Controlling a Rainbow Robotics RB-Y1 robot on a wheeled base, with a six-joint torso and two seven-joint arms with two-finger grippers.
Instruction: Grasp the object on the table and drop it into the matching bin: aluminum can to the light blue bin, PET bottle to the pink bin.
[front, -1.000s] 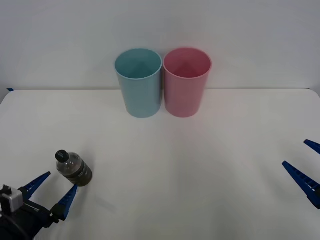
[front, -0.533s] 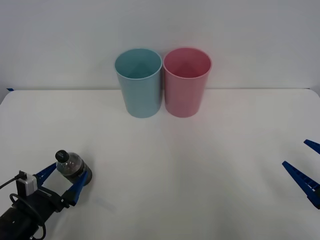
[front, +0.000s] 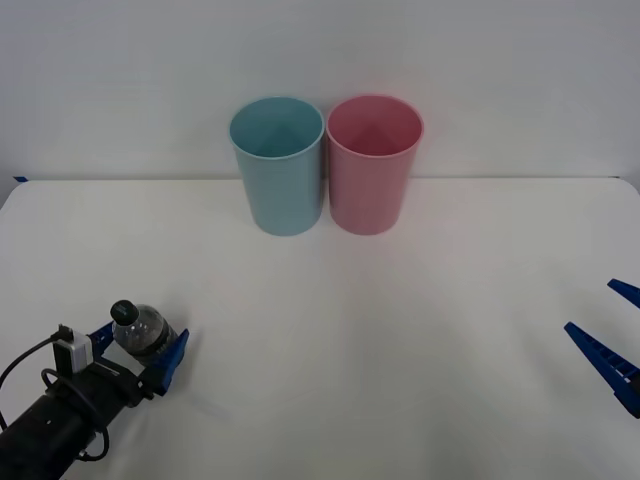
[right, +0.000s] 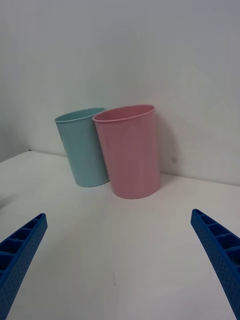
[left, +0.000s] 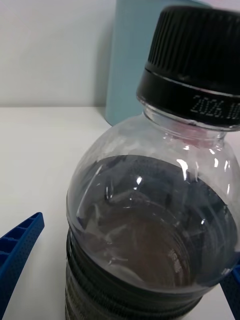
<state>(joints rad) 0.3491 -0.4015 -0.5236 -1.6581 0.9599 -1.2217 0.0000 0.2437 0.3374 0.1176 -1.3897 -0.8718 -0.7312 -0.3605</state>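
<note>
At the near left of the white desk (front: 420, 330), the left gripper (front: 137, 354) sits low with its blue fingers (front: 168, 360) spread to either side of the PET bottle (front: 140, 331). The bottle stands upright between them, black cap up; whether they touch it cannot be told. At the back centre the light blue bin (front: 279, 165) and the pink bin (front: 372, 163) stand side by side. At the right edge the right gripper (front: 612, 330) hovers, fingers apart and empty.
</note>
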